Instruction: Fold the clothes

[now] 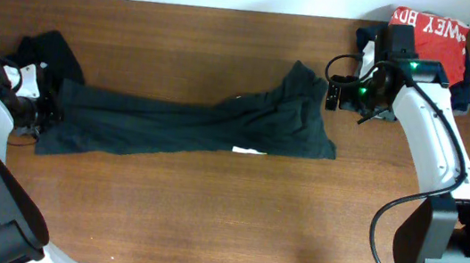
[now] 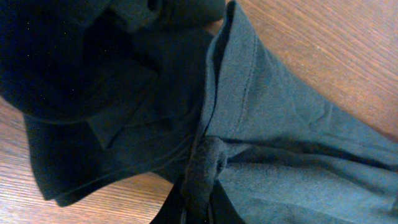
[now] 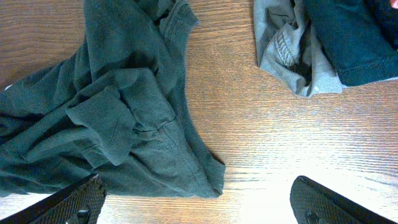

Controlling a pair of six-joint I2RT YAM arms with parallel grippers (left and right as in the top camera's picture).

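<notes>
The dark green T-shirt (image 1: pixel 191 124) lies lengthwise across the worktop (image 1: pixel 206 218) — left hand (image 2: pixel 200 186) clamped on one end, right hand (image 3: pixel 199 208) wide open beside the other.

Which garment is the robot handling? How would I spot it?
Look at the wooden table: across its middle lies a long dark green shirt, its left end pinched in the left gripper. Unlike the black heap beside that end and the red-topped pile in the far right corner, it is stretched out in one strip.
</notes>
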